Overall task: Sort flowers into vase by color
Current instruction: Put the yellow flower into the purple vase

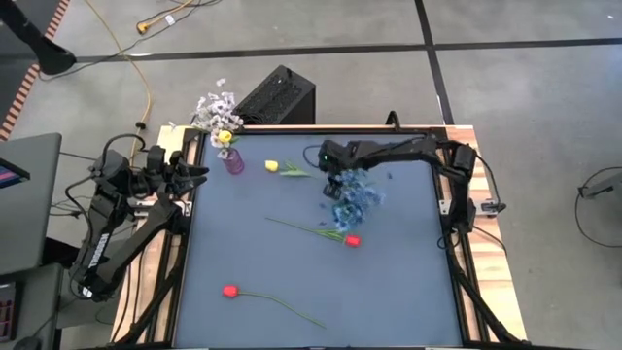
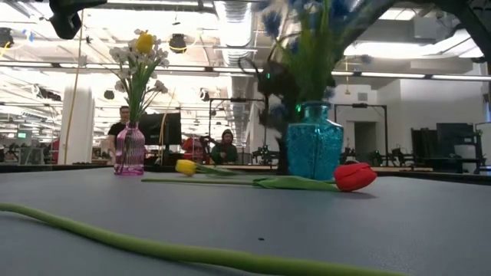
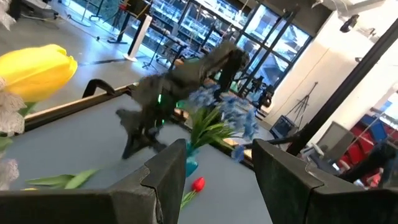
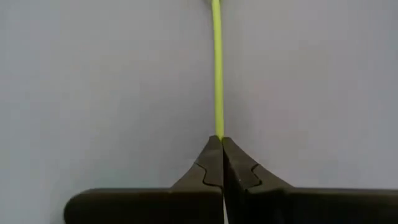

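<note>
Surface (image 1: 389,292): grey mat.
Blue vase (image 2: 314,149): landmark, holding blue sprigs (image 1: 357,197).
Right claw (image 4: 221,140): beside vase, clamped on green stem (image 4: 216,68).
Left claw (image 3: 214,163): well apart from vase, fingers parted, empty.

I see the grey table (image 1: 389,282) under the right gripper (image 1: 332,183). A black box (image 1: 277,97) sits on the floor just beyond that gripper, past the table's far edge. A yellow cable (image 1: 146,92) trails over the floor beyond the left gripper (image 1: 199,172). Far behind both grippers, two people (image 2: 123,123) stand among desks.
</note>
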